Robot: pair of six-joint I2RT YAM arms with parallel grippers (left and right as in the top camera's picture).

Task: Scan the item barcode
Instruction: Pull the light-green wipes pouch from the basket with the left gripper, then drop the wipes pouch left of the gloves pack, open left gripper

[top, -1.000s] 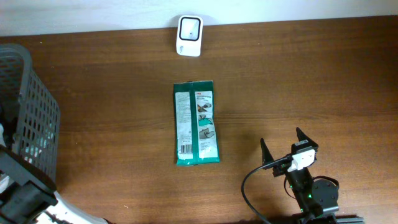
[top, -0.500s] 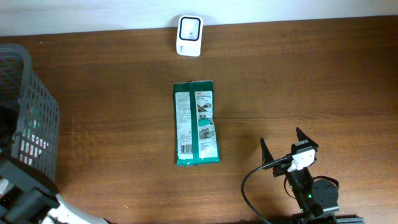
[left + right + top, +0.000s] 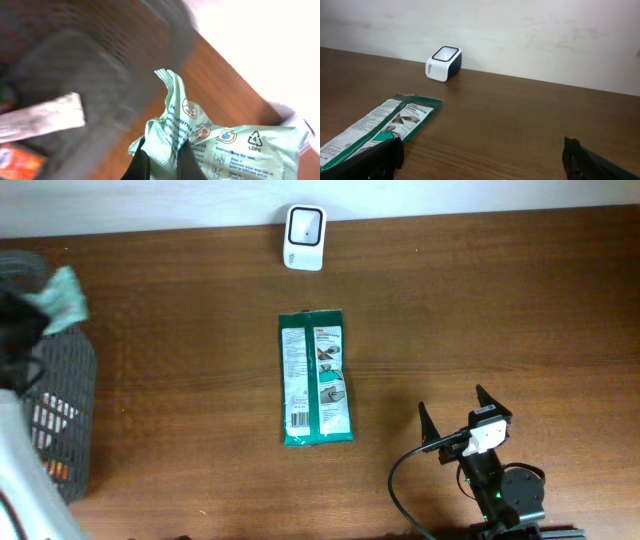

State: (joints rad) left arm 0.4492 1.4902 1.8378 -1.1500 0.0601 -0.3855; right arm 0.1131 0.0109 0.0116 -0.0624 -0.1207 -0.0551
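Left wrist view: pale-green pouch [image 3: 220,145] is pinched in closed L gripper [image 3: 159,162], over grey basket [image 3: 75,65] (blurred). R gripper [image 3: 482,155] is spread wide, empty. Barcode scanner [image 3: 304,237] is seen at table's far edge.

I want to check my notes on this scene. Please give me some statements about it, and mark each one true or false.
1. The left end effector is shut on a pale green packet. True.
2. The dark green packet lies on top of the scanner. False: it lies flat on the table, apart from the scanner and nearer to the robot.
3. The right end effector is open and holds nothing. True.
4. The basket stands on the robot's right side. False: it stands on the left side.
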